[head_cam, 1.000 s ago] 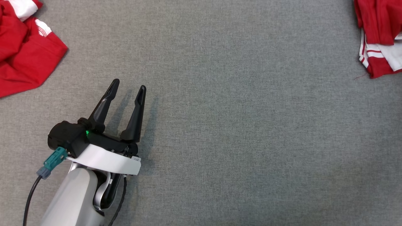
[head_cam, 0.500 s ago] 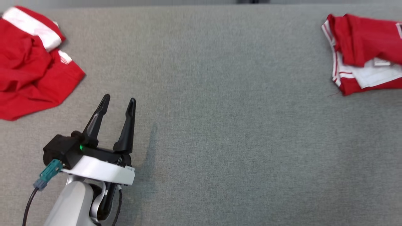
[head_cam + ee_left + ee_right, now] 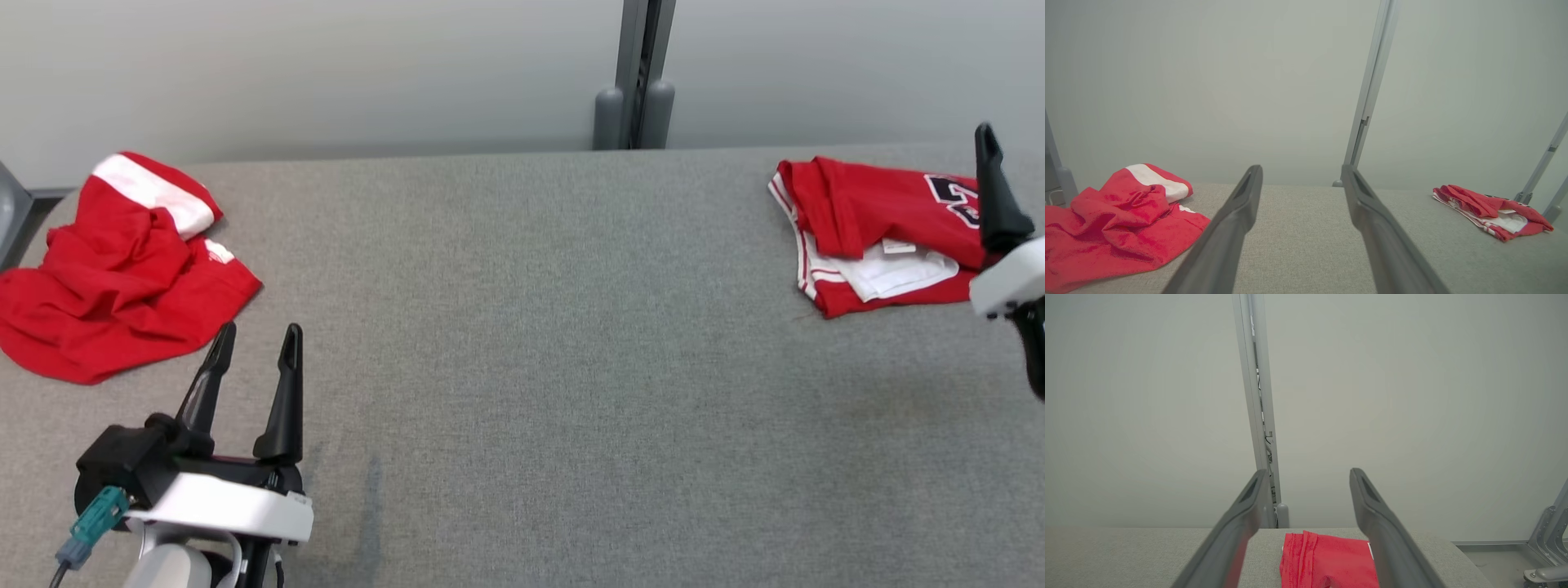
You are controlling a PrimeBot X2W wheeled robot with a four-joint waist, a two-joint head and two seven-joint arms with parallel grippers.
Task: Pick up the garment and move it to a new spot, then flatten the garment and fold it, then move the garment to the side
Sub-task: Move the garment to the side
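Lying at the far right of the counter point(image 3: 531, 327), the folded garment point(image 3: 873, 204) is a red jersey with white trim and a dark number, with white cloth showing along its near edge. The right gripper point(image 3: 1309, 471) is high above the counter. One of its fingers point(image 3: 992, 188) crosses the red cloth in the head view, and the wrist view shows both fingers spread wide with nothing between them. The left gripper point(image 3: 260, 331) hovers over the counter's near left, its fingers likewise parted and empty. A crumpled garment point(image 3: 122, 286), red with a white band, sits heaped at the far left, near those fingertips but apart from them. A pale wall point(image 3: 326, 73) and a grey post point(image 3: 635, 73) stand behind the counter.
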